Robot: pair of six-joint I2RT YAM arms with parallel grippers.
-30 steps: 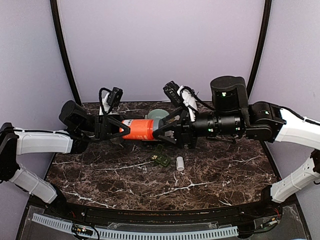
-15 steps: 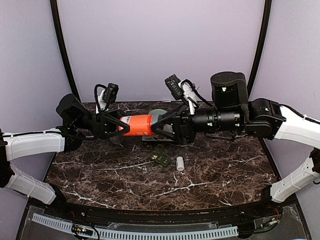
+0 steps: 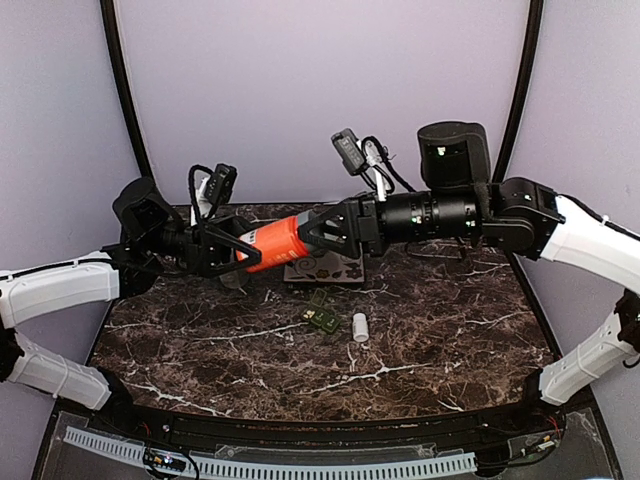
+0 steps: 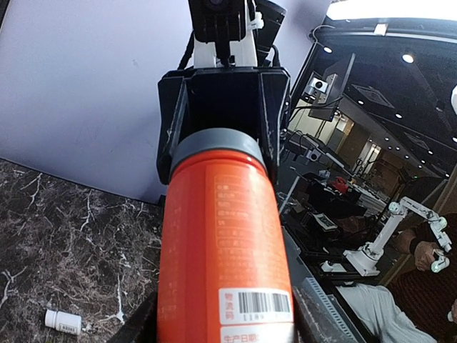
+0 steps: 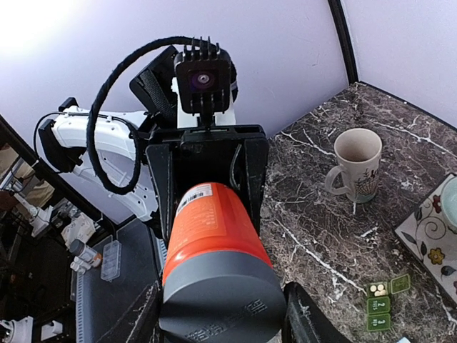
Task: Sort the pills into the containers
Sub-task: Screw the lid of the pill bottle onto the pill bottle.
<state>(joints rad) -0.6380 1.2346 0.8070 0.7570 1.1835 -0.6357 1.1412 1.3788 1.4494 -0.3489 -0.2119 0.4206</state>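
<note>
Left pincer: clenched on the base end of the orange bottle.
Right pincer: clenched on the bottle's grey cap end (the two pincers face each other).
Orange bottle: held in the air between both arms, lying sideways, cap end tilted higher.
Pill box: on the table, nearer the arm bases than the bottle; one end compartment is open with pale pills inside.
Small white vial: lying just beside the pill box.
Mug: upright on the table, well apart from the pill box.
</note>
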